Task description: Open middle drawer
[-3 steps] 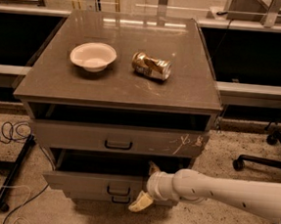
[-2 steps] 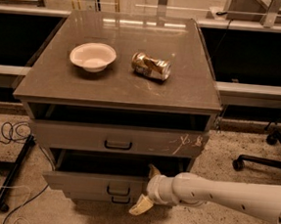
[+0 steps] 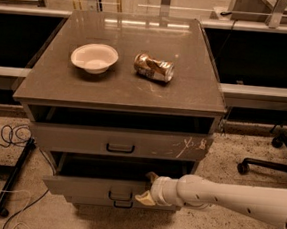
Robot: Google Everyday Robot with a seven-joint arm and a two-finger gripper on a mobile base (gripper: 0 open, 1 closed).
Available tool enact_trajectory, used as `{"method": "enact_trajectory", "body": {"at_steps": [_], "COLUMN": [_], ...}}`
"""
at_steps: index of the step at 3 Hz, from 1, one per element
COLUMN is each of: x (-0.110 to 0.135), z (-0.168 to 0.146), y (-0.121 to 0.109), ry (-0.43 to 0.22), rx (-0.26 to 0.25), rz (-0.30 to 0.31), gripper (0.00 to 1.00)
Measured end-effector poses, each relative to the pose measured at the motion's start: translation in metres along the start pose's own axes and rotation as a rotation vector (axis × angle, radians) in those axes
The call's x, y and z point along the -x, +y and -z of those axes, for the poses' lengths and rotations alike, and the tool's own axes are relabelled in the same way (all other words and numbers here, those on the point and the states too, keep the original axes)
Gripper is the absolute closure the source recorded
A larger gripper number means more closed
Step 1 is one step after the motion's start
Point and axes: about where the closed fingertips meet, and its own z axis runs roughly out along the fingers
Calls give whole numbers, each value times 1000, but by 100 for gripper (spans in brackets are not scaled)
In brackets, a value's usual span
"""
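1. Middle drawer (image 3: 84, 186) sits in the lower centre of the frame; it stands part-way out of the cabinet (image 3: 185, 96), dark gap above its front; black handle (image 3: 120, 196) at mid-front.
2. Gripper (image 3: 148, 188) is at the right part of that drawer's front, at its top edge, right of the handle; wide or closed, cannot tell.
3. White arm (image 3: 236, 197) enters from the lower right.
4. Scratched top drawer (image 3: 71, 138) is part-way open.
5. Bowl (image 3: 94, 58) and dented can (image 3: 154, 68) lie on top, apart.
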Motion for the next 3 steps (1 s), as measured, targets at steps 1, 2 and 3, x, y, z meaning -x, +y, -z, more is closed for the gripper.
{"method": "enact_trajectory", "body": {"at_steps": [1,2,3], "x": [3,5,6], "z": [4,9,10], "y": [-2,-3,-3], "ry": [0,0,0], "rx": [0,0,0], "rz": [0,0,0], "gripper": [73,97,100]}}
